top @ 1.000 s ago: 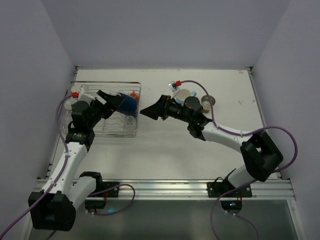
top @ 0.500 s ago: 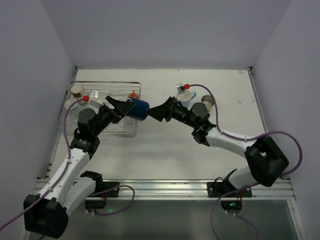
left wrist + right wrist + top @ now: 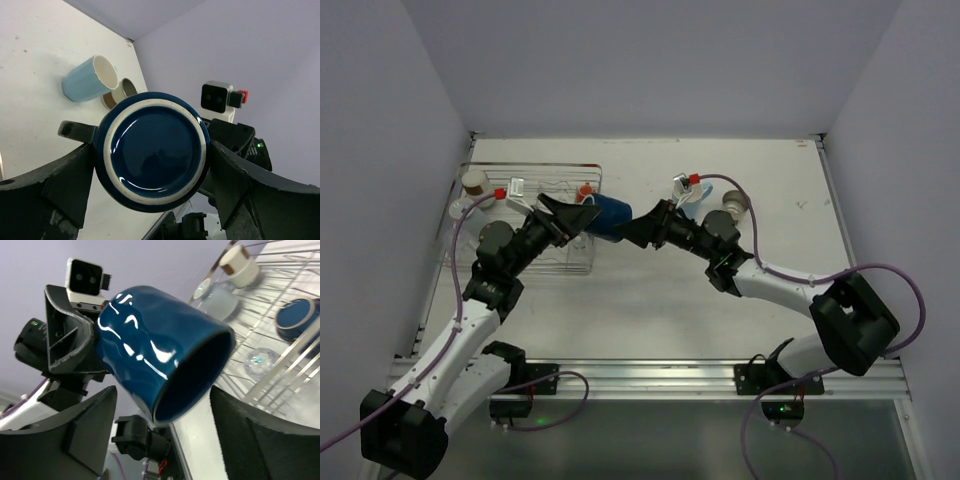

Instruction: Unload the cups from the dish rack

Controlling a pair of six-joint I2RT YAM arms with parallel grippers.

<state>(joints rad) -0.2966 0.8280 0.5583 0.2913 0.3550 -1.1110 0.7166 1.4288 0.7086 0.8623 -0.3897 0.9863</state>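
Note:
My left gripper point(image 3: 588, 215) is shut on a navy cup point(image 3: 608, 216) and holds it in the air just right of the dish rack point(image 3: 530, 166). In the left wrist view the cup's round base point(image 3: 152, 150) sits between my fingers. My right gripper point(image 3: 625, 229) is open, its tips at the cup's far end. In the right wrist view the cup point(image 3: 155, 342) points its open mouth between my spread fingers point(image 3: 87, 432). The rack point(image 3: 287, 367) still holds an upturned navy cup point(image 3: 296, 315), clear glasses point(image 3: 259, 360) and a white brown-rimmed cup point(image 3: 240, 263).
A light blue cup point(image 3: 89, 78) stands upright on the table at the right with a brownish cup point(image 3: 123, 90) beside it. A metallic tumbler point(image 3: 734, 205) stands near my right arm. Walls close off the table at the back and sides.
My left gripper has carried the navy cup up out of the rack and rightward. My right gripper has barely moved, still open.

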